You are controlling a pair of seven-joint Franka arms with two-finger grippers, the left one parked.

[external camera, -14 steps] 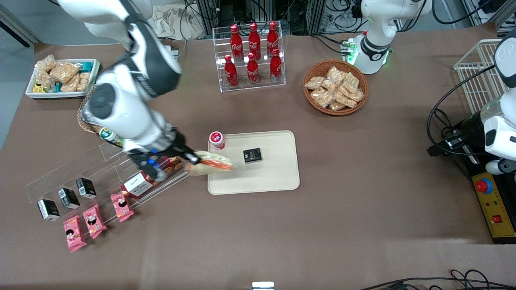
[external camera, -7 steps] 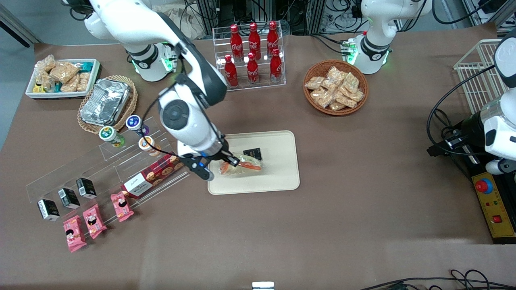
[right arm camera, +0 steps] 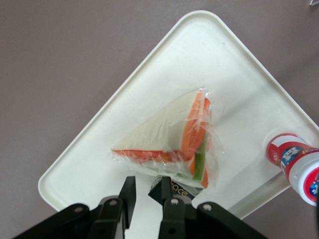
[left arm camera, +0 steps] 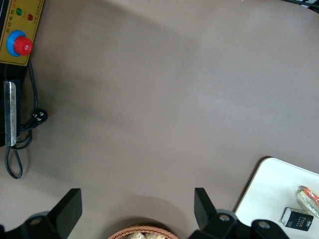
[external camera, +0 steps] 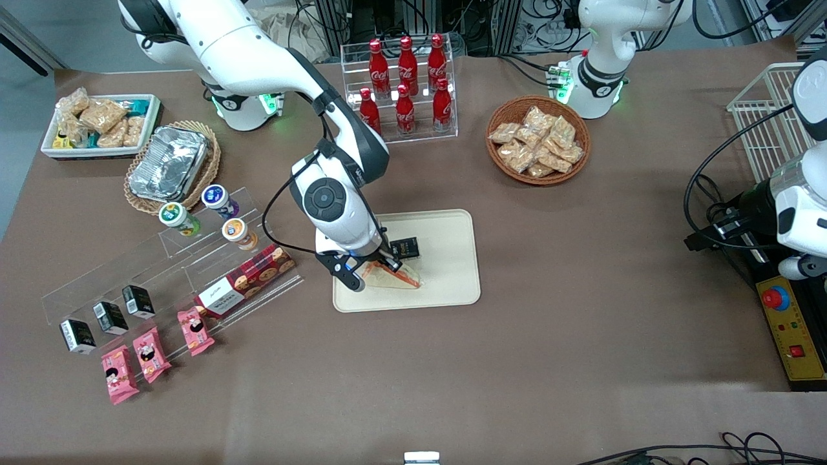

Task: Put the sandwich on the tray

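Note:
The sandwich (external camera: pixel 395 278), a clear-wrapped wedge with pale bread and orange and green filling, lies flat on the cream tray (external camera: pixel 449 284). It lies nearer the front camera than a small black box (external camera: pixel 405 248) on the same tray. My right gripper (external camera: pixel 373 266) hovers just above the tray beside the sandwich. In the right wrist view its fingers (right arm camera: pixel 145 183) stand apart with nothing between them, and the sandwich (right arm camera: pixel 174 139) lies free on the tray (right arm camera: pixel 94 154) just past the fingertips. The left wrist view shows the tray (left arm camera: pixel 276 184) and the sandwich's tip (left arm camera: pixel 309 195).
A red-capped bottle (right arm camera: pixel 294 159) stands at the tray's edge. A long red cookie box (external camera: pixel 245 281) lies on the clear acrylic shelf toward the working arm's end. A cola bottle rack (external camera: pixel 404 84) and a wicker basket of snack bags (external camera: pixel 537 139) stand farther from the camera.
My gripper carried the sandwich from the tray's edge in over the tray and lowered it. The fingers now stand open and the sandwich rests on the tray.

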